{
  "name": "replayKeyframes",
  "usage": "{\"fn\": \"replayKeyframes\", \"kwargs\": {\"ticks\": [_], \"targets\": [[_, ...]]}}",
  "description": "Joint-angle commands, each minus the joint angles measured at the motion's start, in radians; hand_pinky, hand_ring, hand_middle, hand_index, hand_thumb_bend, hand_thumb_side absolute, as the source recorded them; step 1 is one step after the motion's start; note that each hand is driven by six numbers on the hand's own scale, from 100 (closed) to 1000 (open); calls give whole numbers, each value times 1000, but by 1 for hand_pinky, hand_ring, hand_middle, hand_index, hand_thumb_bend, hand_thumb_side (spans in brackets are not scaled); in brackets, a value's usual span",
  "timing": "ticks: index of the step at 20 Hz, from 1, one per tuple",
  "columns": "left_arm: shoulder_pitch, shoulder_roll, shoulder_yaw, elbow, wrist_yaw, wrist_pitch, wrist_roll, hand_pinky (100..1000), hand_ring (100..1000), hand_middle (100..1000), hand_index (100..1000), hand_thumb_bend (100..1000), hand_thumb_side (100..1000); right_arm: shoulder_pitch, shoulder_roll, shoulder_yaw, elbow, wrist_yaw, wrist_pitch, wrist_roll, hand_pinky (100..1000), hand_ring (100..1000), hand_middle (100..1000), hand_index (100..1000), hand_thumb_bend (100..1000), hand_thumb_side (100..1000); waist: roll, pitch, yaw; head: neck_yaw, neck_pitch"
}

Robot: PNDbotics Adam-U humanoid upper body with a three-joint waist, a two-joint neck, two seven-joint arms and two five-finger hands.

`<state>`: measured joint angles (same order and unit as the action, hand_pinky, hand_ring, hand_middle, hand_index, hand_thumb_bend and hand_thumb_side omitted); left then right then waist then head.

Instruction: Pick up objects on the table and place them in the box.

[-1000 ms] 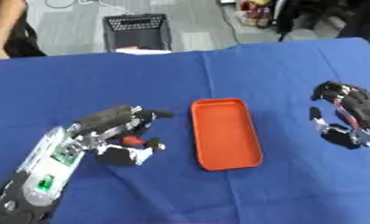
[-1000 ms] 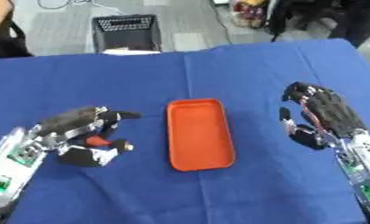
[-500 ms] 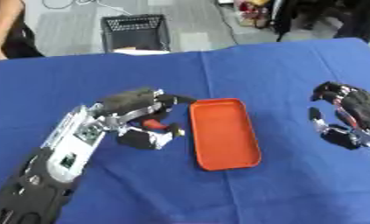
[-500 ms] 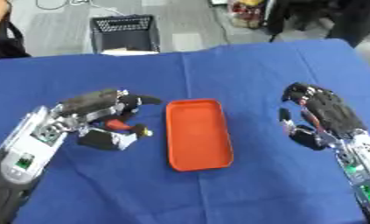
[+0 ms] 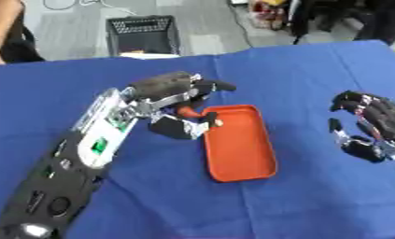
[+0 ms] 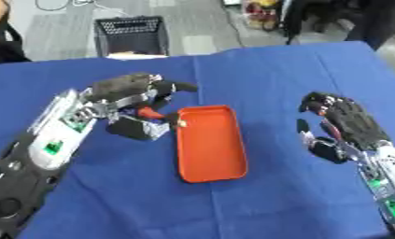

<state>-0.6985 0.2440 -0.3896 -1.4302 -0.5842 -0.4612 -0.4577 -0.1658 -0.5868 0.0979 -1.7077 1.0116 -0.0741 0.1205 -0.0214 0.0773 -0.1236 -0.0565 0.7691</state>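
An orange rectangular tray, the box (image 5: 239,145), lies flat in the middle of the blue table (image 5: 298,74). My left hand (image 5: 177,95) hovers at the box's upper left corner, fingers and thumb curled round a small red object (image 5: 186,111). Only a little of that object shows between the fingers. My right hand (image 6: 343,126) rests open to the right of the box, fingers relaxed and spread, holding nothing.
A black mesh crate (image 5: 141,35) stands on the floor beyond the table's far edge. A person's arm (image 5: 2,28) shows at the upper left corner, away from the table's objects. Chair legs and clutter stand at the far right.
My left hand has travelled right and away from me with the red object, from left of the box to its upper left corner. The right hand has stayed put.
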Motion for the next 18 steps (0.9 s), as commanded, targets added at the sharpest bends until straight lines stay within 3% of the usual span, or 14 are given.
{"fn": "replayKeyframes", "kwargs": {"ticks": [1, 9, 11, 12, 13, 14, 16, 18], "targets": [[-31, -14, -8, 2, -6, -17, 3, 491, 256, 159, 1000, 100, 373, -21, -10, 0, -7, -5, -7, 3, 701, 772, 733, 709, 100, 204, -4, -13, -3, 13, 1], [-47, -38, -18, 34, -15, -42, 20, 490, 256, 162, 982, 100, 396, -20, -8, 6, -4, -10, -10, 12, 701, 772, 733, 710, 100, 205, -4, -11, -10, 18, 1], [-60, -45, -17, 48, -12, -44, 33, 490, 256, 162, 836, 100, 406, -24, -6, 11, -5, -11, -15, 15, 701, 771, 733, 710, 100, 205, -5, -10, -13, 21, 1], [-69, -48, -16, 56, -12, -47, 41, 491, 257, 162, 682, 100, 415, -27, -5, 15, -5, -12, -19, 16, 701, 771, 733, 710, 100, 205, -5, -9, -16, 23, 1], [-80, -51, -14, 66, -11, -51, 54, 496, 262, 171, 596, 100, 431, -31, -3, 20, -6, -13, -23, 19, 701, 771, 733, 709, 100, 206, -5, -8, -19, 25, 1], [-90, -54, -11, 80, -10, -56, 69, 508, 282, 204, 554, 100, 428, -36, -2, 24, -6, -14, -27, 21, 701, 771, 733, 709, 100, 206, -5, -7, -22, 28, 1], [-112, -63, -8, 113, -14, -78, 99, 548, 406, 405, 367, 100, 349, -45, 1, 36, -6, -15, -37, 28, 700, 771, 733, 709, 100, 207, -5, -4, -31, 36, 1], [-129, -73, -8, 142, -39, -115, 125, 587, 541, 552, 308, 100, 278, -55, 4, 48, -6, -18, -48, 36, 700, 771, 733, 710, 100, 208, -4, 0, -40, 44, 1]]}}
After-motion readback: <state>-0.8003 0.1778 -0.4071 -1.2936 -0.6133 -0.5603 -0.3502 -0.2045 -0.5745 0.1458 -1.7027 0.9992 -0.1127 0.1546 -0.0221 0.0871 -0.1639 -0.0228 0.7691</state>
